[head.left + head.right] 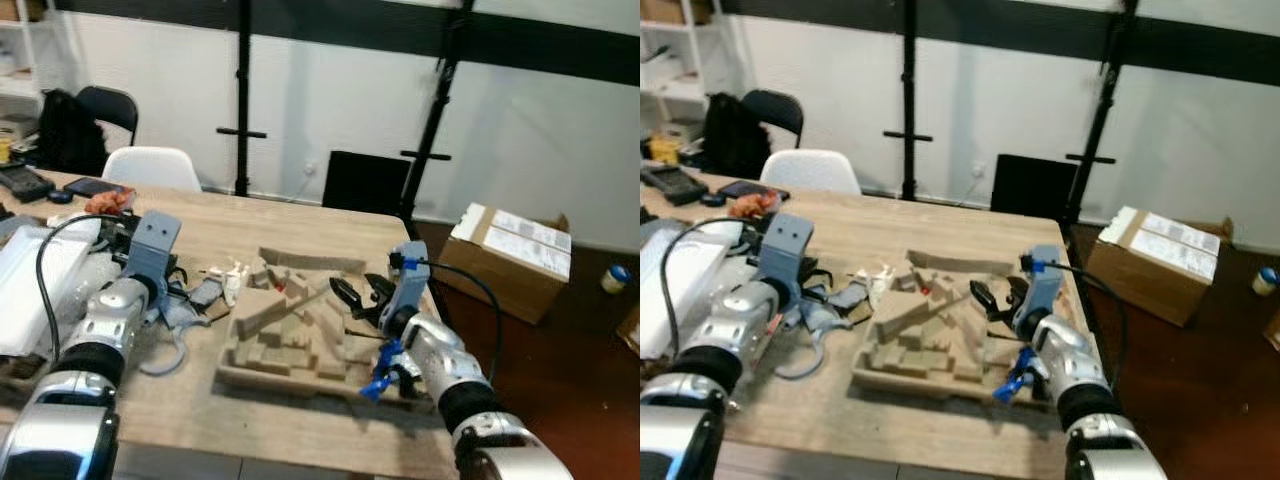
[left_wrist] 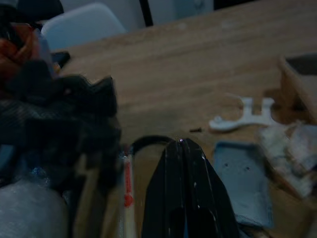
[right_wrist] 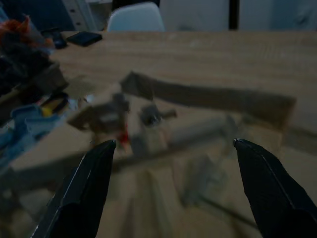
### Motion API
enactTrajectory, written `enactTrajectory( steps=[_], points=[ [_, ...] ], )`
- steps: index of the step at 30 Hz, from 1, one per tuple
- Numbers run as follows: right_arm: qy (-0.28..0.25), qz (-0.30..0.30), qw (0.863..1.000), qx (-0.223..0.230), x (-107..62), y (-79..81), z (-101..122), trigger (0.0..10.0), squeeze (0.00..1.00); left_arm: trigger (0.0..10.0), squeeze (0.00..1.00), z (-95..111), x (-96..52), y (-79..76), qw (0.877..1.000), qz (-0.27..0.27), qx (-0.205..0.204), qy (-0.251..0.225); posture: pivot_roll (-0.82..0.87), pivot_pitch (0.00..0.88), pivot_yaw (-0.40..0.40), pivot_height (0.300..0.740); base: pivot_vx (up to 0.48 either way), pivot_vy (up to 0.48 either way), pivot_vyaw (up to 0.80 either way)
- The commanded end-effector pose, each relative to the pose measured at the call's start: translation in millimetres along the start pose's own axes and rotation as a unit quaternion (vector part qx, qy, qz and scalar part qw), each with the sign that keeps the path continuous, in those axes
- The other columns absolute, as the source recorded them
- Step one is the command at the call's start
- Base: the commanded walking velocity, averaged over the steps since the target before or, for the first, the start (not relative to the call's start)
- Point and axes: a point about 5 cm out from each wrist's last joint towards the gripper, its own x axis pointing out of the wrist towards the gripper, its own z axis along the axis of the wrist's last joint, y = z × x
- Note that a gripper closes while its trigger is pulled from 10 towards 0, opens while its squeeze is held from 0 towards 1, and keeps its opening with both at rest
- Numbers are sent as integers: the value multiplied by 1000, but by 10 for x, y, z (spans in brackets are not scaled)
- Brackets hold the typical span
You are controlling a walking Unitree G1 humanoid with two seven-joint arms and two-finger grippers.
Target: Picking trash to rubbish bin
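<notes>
No readable writing, right gripper [image 1: 358, 296] spread wide over cardboard tray [image 1: 300, 340], left gripper [image 2: 184, 148] pressed together, empty, at tray's 9 o'clock above surface [image 1: 300, 225]

tray [image 1: 240, 375] on table [image 1: 200, 430], box [image 1: 510, 262] right

A light wooden tabletop [image 1: 300, 225] carries everything here. Near its middle lies a moulded cardboard packing tray [image 1: 300, 335] with ridges and hollows in it. Just beside the tray's left edge lie a small white plastic piece [image 2: 242, 116] and a flat grey-blue part [image 2: 242, 176]. Farther left sits a tangle of black cable and clutter [image 1: 110, 235], with a white bubble-wrap bundle [image 1: 35, 285] at the left edge. At the far left corner rest a dark phone [image 1: 97, 186] and an orange wrapper [image 1: 110, 203].
</notes>
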Motion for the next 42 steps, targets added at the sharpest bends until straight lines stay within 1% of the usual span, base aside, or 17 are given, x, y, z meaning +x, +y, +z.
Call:
enactTrajectory(
  steps=[1,6,9,15,19,20,21,28,31,32,33,35,36,37,38,39,42],
  points=[
    [-1,-11,1000,-1,-54,-61,3,10000,0,10000,0,54,17,-2,1000,-6,10,-5,100,2,-72,740,0,0,0],
    [0,-12,1000,-1,-67,-63,-7,10000,0,10000,0,44,20,-6,1000,-9,18,-3,92,6,-71,740,0,0,0],
    [3,-9,1000,-2,-66,-48,-10,10000,0,10000,0,35,20,16,999,-7,33,5,88,11,-76,740,0,0,0],
    [9,-8,1000,-7,-83,-76,3,10000,0,10000,0,20,10,59,999,-1,47,15,80,16,-88,740,0,0,0],
    [9,-11,1000,-9,-91,-104,33,10000,0,10000,0,10,-1,131,1000,19,-9,21,76,16,-94,740,0,0,0],
    [10,-10,1000,-9,-90,-103,36,10000,0,10000,525,6,-5,142,999,21,-18,22,75,17,-95,740,0,0,0],
    [10,-9,1000,-10,-90,-100,38,10000,0,10000,1000,-2,-10,150,999,22,-24,24,74,17,-97,740,0,0,0],
    [19,3,1000,-12,-94,-62,1,10000,0,10000,1000,-142,-50,211,995,54,-58,58,84,19,-111,740,0,0,0],
    [24,6,1000,-12,-97,-53,-31,10000,0,10000,1000,-208,-51,181,993,65,-76,60,83,25,-118,740,0,0,0],
    [25,6,1000,-12,-98,-51,-38,10000,0,10000,1000,-227,-52,177,993,73,-76,63,82,26,-118,740,0,0,0],
    [27,7,1000,-14,-95,-43,-45,10000,0,10000,1000,-266,-60,184,991,92,-64,72,76,29,-119,740,0,0,0],
    [27,7,1000,-14,-93,-40,-45,10000,0,10000,1000,-276,-63,188,990,98,-63,74,76,29,-119,740,0,0,0],
    [24,8,1000,-13,-89,-28,-40,10000,0,10000,714,-282,-63,185,989,104,-72,70,69,39,-120,740,0,0,0],
    [24,8,1000,-13,-89,-28,-40,10000,0,10000,714,-282,-63,185,989,104,-72,70,69,39,-120,740,0,0,0],
    [22,11,1000,-13,-85,-4,-35,10000,0,10000,412,-287,-63,179,988,110,-83,65,65,46,-118,740,0,0,0],
    [27,24,999,-16,-88,26,-50,10000,0,10000,0,-290,-62,172,989,109,-78,64,61,59,-117,740,0,0,0],
    [39,58,997,-28,-116,93,-86,10000,0,10000,0,-296,-62,165,990,107,-56,70,57,73,-115,740,0,0,0]
  ],
)
